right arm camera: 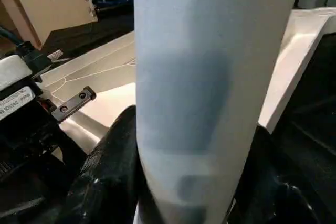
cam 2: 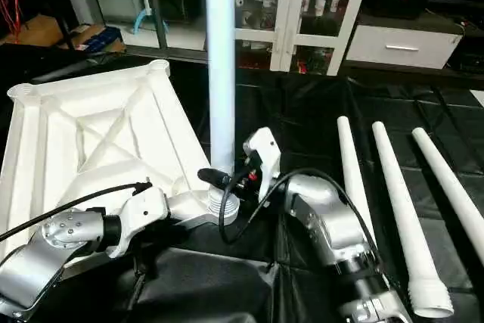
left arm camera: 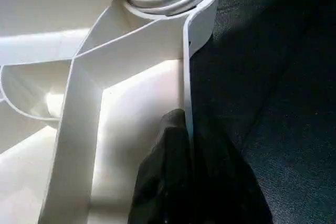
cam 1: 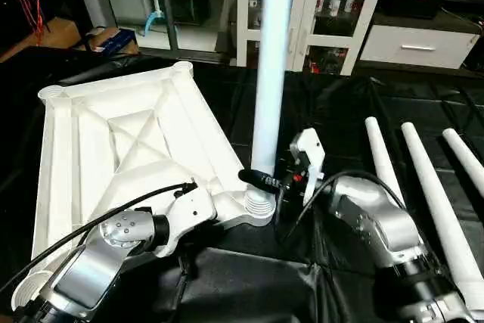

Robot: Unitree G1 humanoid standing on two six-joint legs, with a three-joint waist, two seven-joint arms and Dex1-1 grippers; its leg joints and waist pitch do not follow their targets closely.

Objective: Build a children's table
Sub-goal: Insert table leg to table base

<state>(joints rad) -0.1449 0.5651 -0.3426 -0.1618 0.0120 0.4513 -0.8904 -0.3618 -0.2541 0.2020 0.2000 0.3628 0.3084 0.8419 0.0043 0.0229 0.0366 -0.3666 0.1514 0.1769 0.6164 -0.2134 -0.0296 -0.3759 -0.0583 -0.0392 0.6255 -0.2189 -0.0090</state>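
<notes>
The white table top [cam 1: 128,149] lies upside down on the black cloth [cam 1: 333,111], its X-ribbed underside facing up, and everything else is placed from it. Beyond its far edge stands a white glass-door cabinet [cam 1: 333,13], with a white drawer unit [cam 1: 420,45] next to that.

At the top's near right corner an upright leg [cam 1: 271,73] stands in the round corner socket [cam 1: 259,208], its threaded end still showing several turns above the socket rim. Well apart from the top, out on the cloth past that corner, three loose legs [cam 2: 397,202] lie side by side.

The right gripper [right arm camera: 184,182] sits just beside that socket, its two black fingers [right arm camera: 107,171] closed about halfway around the lower shaft of the upright leg, one on each side. The left gripper [left arm camera: 189,166] is pinched nearly shut on the top's thin side wall [left arm camera: 186,87], close to the same corner, steadying the top.

The step in hand looks to be screwing in the first of four legs; it is not seated yet. The next move probably calls for twisting the leg further while keeping it plumb, re-gripping between turns, with the left gripper holding the top so it cannot spin.
</notes>
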